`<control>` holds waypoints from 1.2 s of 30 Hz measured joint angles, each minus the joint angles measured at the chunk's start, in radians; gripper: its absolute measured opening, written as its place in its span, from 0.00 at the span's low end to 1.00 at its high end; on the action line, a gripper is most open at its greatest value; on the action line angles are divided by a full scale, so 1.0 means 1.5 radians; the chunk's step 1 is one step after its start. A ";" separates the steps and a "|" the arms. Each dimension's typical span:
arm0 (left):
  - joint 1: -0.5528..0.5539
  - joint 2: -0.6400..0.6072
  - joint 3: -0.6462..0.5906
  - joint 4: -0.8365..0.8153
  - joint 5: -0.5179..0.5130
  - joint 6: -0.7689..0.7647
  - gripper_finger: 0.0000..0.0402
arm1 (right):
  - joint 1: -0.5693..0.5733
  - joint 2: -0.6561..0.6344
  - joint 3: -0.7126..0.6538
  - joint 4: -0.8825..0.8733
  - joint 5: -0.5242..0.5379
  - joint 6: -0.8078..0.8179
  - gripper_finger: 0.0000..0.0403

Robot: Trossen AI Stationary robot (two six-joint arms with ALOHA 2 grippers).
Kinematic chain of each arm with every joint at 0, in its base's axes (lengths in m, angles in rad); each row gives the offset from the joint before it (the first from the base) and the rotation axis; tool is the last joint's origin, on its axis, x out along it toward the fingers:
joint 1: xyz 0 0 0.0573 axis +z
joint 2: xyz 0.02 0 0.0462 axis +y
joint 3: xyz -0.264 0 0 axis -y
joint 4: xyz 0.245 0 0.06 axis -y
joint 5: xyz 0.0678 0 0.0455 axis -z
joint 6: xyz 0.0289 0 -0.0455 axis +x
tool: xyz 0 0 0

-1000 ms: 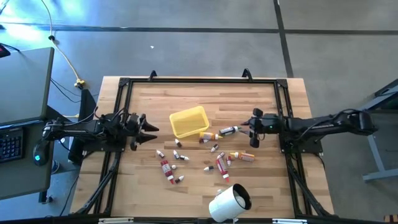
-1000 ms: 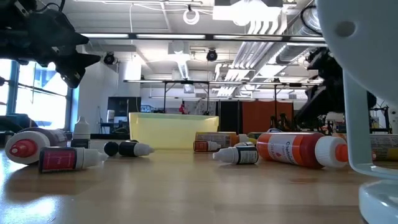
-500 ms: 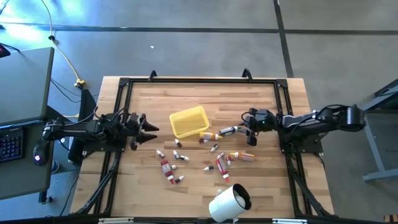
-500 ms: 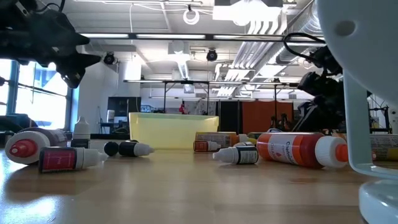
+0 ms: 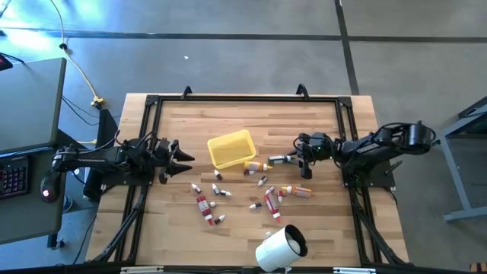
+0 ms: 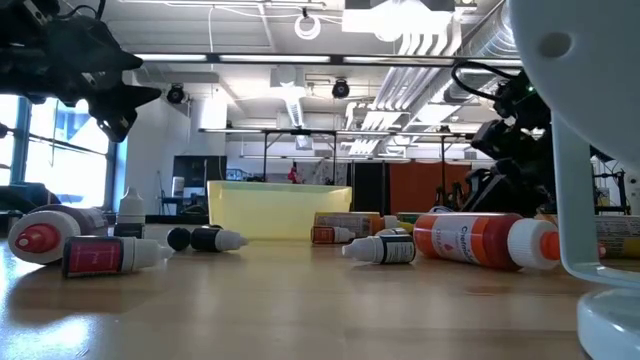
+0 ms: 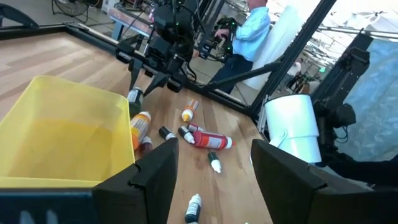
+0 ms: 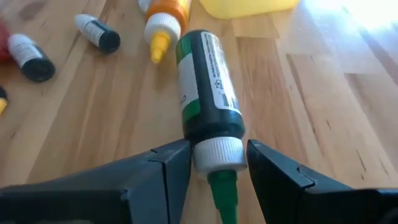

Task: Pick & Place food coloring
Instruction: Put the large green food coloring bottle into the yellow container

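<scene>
Several small food coloring bottles lie scattered on the wooden table near a yellow tray. One of them, a dark green bottle with a white cap and green nozzle, lies on its side right of the tray. My right gripper is open and slants down over this bottle's cap end, one finger on each side of the cap. My left gripper waits open and level at the table's left, holding nothing. My right gripper's fingers stand close on either side of the green bottle's white cap, coming from the table's right and slanting down, in line with the bottle. I cannot tell whether either finger touches the cap. The bottle lies flat on the table.
A large white cylinder lies near the table's front edge. An orange bottle and small white-capped bottles lie just beyond the green one. A black frame runs along the table's edges. A person is beyond the table.
My right gripper has moved toward the table's left edge and down, tipping further downward, until its fingers stand around the green bottle's cap end. The bottles have stayed where they were.
</scene>
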 joint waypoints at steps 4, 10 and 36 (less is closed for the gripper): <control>0.000 0.000 0.000 0.000 0.000 0.000 0.50 | 0.000 0.052 0.000 0.036 -0.007 0.003 0.37; 0.000 0.000 0.000 -0.001 -0.001 0.001 0.50 | 0.000 0.089 0.001 0.069 -0.011 -0.015 0.35; 0.000 0.000 0.001 -0.002 -0.060 0.005 0.50 | 0.126 -0.039 0.538 -0.687 0.263 -0.134 0.30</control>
